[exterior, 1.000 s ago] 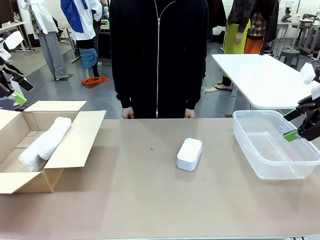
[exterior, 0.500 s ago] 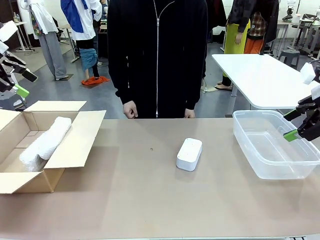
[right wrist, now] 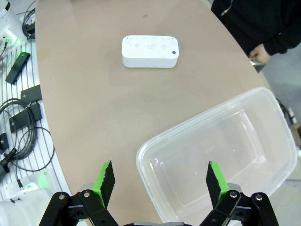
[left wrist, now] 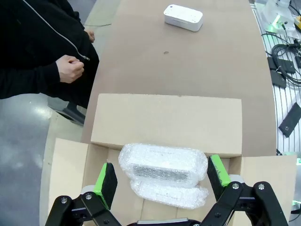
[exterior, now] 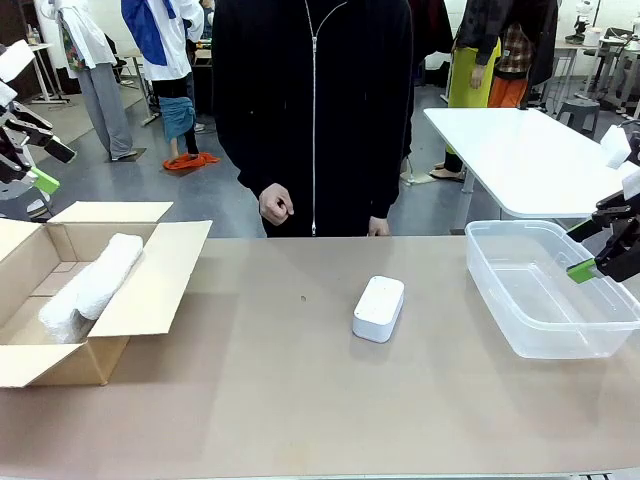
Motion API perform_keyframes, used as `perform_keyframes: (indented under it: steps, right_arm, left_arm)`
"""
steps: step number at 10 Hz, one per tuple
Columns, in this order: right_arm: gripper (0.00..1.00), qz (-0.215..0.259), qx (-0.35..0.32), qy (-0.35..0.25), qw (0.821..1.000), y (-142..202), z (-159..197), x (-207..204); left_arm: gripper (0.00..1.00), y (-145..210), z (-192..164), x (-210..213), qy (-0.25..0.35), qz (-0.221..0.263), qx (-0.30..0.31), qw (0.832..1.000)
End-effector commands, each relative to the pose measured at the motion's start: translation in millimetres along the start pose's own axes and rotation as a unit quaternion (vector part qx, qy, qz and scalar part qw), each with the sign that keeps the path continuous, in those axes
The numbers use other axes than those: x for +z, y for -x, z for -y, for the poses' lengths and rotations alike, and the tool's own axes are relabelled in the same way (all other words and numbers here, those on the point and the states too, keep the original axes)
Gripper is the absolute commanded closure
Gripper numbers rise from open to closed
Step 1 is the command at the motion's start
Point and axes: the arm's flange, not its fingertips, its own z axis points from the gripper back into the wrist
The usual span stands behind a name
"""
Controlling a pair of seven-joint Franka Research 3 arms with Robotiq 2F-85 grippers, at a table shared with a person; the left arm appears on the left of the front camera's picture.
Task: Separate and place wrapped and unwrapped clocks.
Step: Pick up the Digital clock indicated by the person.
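The unwrapped clock (exterior: 379, 308) is a bare white rounded block lying alone mid-table, seen from the left wrist (left wrist: 183, 17) and right wrist (right wrist: 150, 51) too. Two bubble-wrapped clocks (exterior: 90, 285) lie together inside the open cardboard box (exterior: 150, 285); from above, one bundle (left wrist: 162, 163) rests partly on the other (left wrist: 169, 194). My left gripper (exterior: 48, 165) hovers open high above the box, its jaws (left wrist: 161, 174) spread over the bundles and empty. At the right edge my right gripper (exterior: 583, 250) hangs open above the clear tub (exterior: 490, 275), holding nothing (right wrist: 160, 181).
The tub (right wrist: 141, 162) has nothing in it. A person in black stands at the far edge, one hand (exterior: 275, 205) raised in a loose fist, the other (exterior: 378, 228) at the table edge. Cables and small devices (right wrist: 19, 117) lie off the table's near side. A white table (exterior: 510, 150) stands behind.
The person's hand at picture left has lifted from the table edge to about waist height. My left gripper has risen slightly above the box. The right arm has stayed still.
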Motion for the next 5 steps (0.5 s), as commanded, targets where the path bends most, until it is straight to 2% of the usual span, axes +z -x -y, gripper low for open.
perform_keyframes:
  steps: [1,5]
  right_arm:
    - [0.00,0.017,0.004,-0.008,1.000,0.6,1.8,-2.8]
    - [0.00,0.017,0.004,-0.008,1.000,0.6,1.8,-2.8]
  left_arm:
    - [0.00,1.5,-0.1,1.5,0.001,-0.003,-0.003,1.000]
    - [0.00,1.5,-0.1,1.5,0.001,-0.003,-0.003,1.000]
